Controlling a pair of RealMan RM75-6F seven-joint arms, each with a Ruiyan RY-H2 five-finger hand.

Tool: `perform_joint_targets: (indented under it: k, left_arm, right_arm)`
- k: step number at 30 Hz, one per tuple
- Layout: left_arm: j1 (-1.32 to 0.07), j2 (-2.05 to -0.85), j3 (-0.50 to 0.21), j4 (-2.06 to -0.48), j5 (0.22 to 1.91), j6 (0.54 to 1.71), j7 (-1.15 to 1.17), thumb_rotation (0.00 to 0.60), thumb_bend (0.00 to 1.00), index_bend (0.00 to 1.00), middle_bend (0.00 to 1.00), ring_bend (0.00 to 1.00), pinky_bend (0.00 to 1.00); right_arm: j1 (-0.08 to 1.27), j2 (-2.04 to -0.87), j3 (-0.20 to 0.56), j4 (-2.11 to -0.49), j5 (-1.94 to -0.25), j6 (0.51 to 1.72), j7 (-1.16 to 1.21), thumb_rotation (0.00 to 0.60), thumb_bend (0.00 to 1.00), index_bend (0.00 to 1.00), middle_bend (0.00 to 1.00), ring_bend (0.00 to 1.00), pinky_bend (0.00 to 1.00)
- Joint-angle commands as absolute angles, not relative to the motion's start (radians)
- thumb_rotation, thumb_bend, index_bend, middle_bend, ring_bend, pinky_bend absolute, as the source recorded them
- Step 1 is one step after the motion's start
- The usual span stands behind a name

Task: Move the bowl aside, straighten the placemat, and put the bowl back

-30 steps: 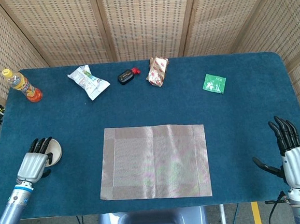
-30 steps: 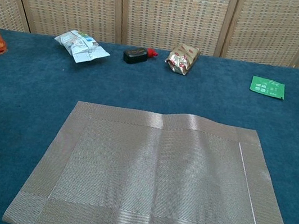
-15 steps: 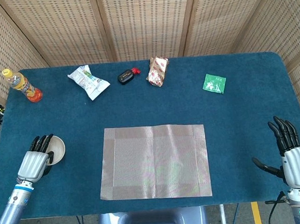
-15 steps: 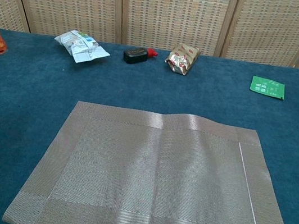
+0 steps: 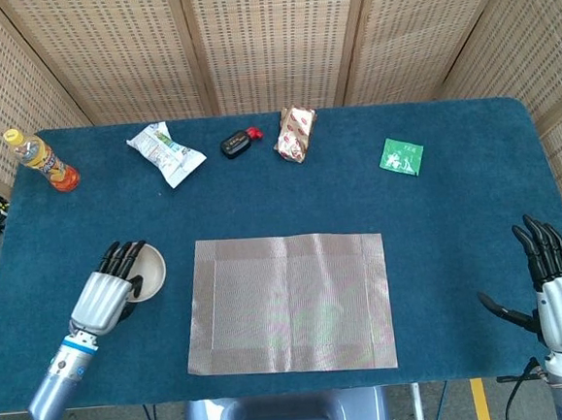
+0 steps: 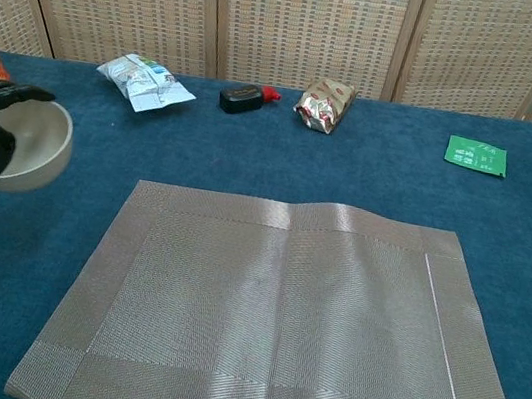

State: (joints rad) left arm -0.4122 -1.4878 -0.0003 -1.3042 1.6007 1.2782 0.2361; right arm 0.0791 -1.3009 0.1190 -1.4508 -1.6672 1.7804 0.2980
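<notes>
Cream-coloured, the 1 bowl [image 5: 148,271] is gripped at its rim by the left hand [image 5: 106,294], lifted just left of the 1 woven placemat [image 5: 288,302] lying flat on the blue table [image 5: 457,216]. The right hand [image 5: 552,291] holds nothing, fingers straight and apart. Along the far edge: 1 orange drink bottle [image 5: 42,161], 2 snack packets [image 5: 164,152] [image 5: 295,133], 1 small black bottle with a red cap, 1 green sachet [image 5: 400,156].

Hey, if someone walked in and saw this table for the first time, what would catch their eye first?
Probably the big woven placemat lying flat at the near middle of the blue table. Next, the left robot hand holding a cream bowl just off the mat's left edge. Along the far side sit an orange drink bottle, snack packets and a green sachet; the right robot hand waits open at the near right.
</notes>
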Motion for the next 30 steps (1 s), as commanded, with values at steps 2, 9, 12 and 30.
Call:
perform_joint_targets:
  k: [2, 9, 12, 30]
  left_arm:
    - [-0.515, -1.542, -0.050, -1.446, 1.619, 1.177, 0.397, 0.600, 0.51, 0.66, 0.00, 0.00, 0.00]
    - [-0.626, -1.688, -0.110, -1.478, 1.550, 1.027, 0.582, 0.600, 0.51, 0.65, 0.00, 0.00, 0.00]
    - [-0.671, -1.758, -0.133, -1.460, 1.510, 0.973, 0.636, 0.600, 0.51, 0.64, 0.00, 0.00, 0.00]
    - [-0.755, -1.895, -0.152, -1.399, 1.345, 0.897, 0.813, 0.600, 0.15, 0.21, 0.00, 0.00, 0.00]
  right_arm:
    - [0.079, -1.296, 0.123, -1.450, -1.659, 1.777, 0.312, 0.600, 0.16, 0.03, 0.00, 0.00, 0.00]
    - [0.083, -1.288, 0.133, -1.443, -1.632, 1.760, 0.349, 0.600, 0.16, 0.03, 0.00, 0.00, 0.00]
    - [0.086, -1.285, 0.139, -1.435, -1.612, 1.742, 0.371, 0.600, 0.16, 0.03, 0.00, 0.00, 0.00]
    - [0.090, -1.283, 0.157, -1.417, -1.582, 1.725, 0.415, 0.600, 0.16, 0.03, 0.00, 0.00, 0.00]
